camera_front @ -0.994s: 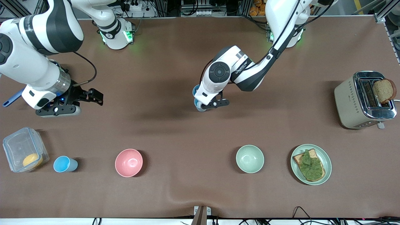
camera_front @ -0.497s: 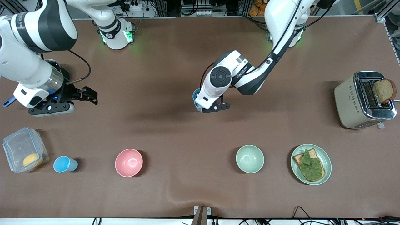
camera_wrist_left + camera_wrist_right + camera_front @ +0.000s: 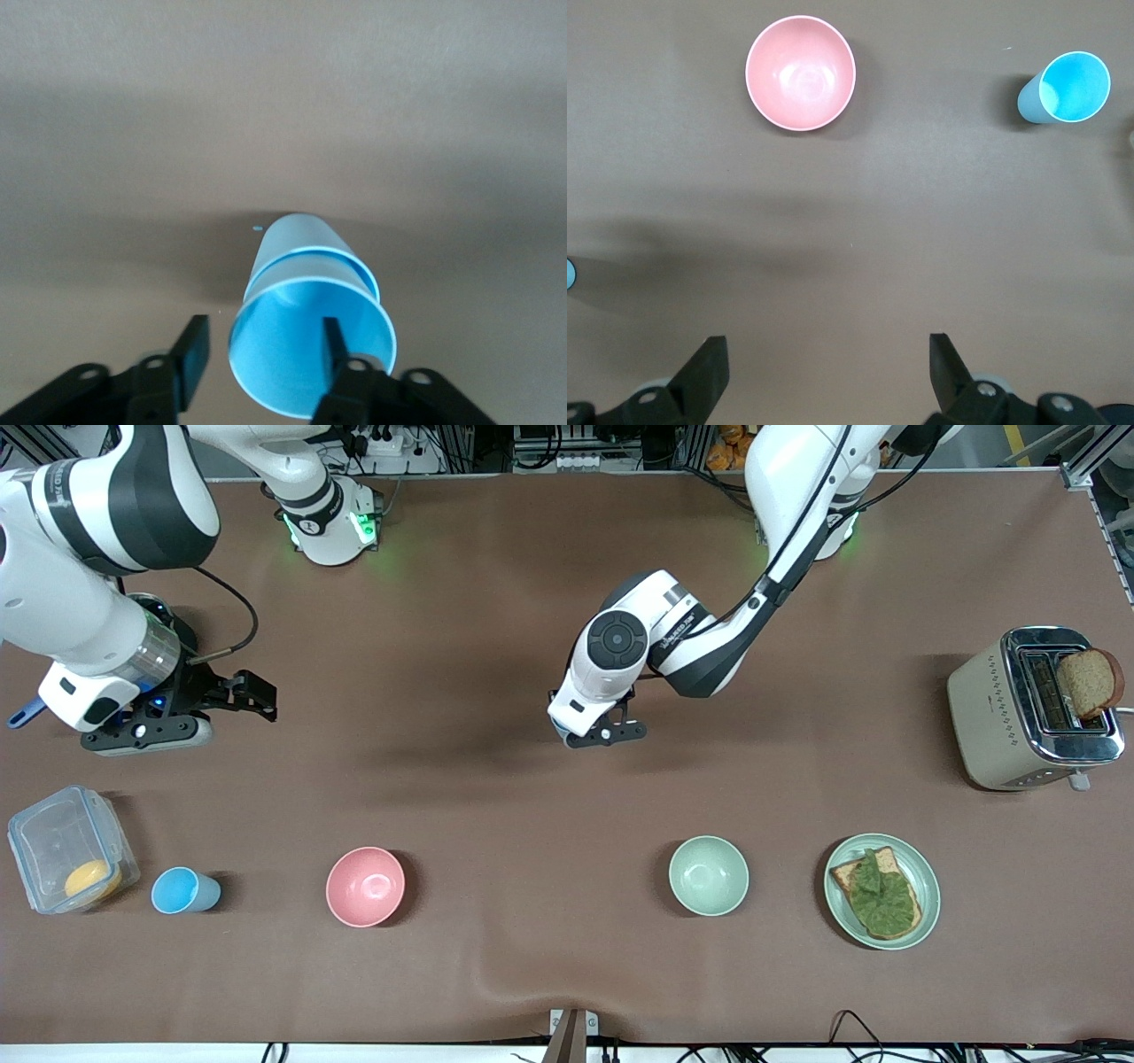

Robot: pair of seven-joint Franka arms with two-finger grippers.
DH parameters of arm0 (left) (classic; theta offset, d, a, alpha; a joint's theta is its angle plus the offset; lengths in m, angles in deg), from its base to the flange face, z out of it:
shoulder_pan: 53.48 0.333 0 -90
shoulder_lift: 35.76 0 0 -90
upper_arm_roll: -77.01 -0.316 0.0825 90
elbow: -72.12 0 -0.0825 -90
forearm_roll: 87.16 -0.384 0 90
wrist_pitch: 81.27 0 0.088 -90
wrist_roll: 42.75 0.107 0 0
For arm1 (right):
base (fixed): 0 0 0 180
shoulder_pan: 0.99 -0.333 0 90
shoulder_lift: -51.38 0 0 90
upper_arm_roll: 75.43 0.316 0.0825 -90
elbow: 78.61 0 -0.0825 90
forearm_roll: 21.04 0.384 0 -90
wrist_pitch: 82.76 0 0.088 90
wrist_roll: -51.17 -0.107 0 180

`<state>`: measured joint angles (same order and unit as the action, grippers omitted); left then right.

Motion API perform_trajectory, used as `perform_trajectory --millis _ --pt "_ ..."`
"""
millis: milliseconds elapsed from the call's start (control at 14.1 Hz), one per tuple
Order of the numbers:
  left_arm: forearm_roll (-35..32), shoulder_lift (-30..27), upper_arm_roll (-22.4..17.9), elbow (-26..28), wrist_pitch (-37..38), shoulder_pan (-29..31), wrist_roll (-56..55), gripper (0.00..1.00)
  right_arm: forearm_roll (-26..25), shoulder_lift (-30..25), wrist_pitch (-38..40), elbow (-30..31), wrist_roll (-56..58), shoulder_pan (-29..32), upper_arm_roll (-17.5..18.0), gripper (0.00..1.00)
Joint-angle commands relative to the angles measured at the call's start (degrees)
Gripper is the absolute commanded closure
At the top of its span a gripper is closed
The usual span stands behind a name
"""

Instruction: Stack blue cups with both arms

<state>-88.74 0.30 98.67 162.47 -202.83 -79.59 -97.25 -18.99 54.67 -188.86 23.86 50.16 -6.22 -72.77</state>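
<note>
Left hand sits low over the middle of the surface, straddling the wall of a stack of two blue cups, one nested in the other. In the left wrist view one finger is inside the upper cup's mouth and the other stands outside, apart from the wall; the fingers are spread and not pressing the cup. The stack stands on the surface directly under this hand and is almost wholly hidden by the wrist in the front view. Right hand hangs over the surface toward the right arm's end, fingers wide apart, holding nothing; this arm waits. Below it in its wrist view lie a pink bowl and a single sky-blue cup, well apart from each other and from the hand. That cup stands upright just beside a clear lidded container with something yellow in it. A pale green bowl sits nearer the front camera than the left hand. A plate carrying green-topped toast is beside that bowl. A toaster with a slice in it is toward the left arm's end.
</note>
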Motion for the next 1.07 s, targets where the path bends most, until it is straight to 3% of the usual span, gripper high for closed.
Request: perform_trajectory --millis 0,355,781,994 --pt "-4.29 -3.17 -2.49 -0.44 0.44 1.23 -1.13 0.0 0.24 -1.45 -0.07 0.37 0.3 1.1 0.85 0.0" --pt "-8.18 -9.15 -3.73 -0.7 3.68 8.78 4.3 0.0 -0.9 -0.4 3.17 -4.71 0.65 1.1 0.94 0.0" --pt "-7.13 -16.71 -3.56 -2.19 16.68 20.29 25.9 0.0 -0.91 4.35 6.43 -17.11 0.65 2.24 0.85 0.0" --pt "-5.72 -19.17 -3.38 -3.95 23.37 23.99 35.41 0.0 -1.43 4.0 7.75 -17.12 0.13 1.54 0.94 0.0"
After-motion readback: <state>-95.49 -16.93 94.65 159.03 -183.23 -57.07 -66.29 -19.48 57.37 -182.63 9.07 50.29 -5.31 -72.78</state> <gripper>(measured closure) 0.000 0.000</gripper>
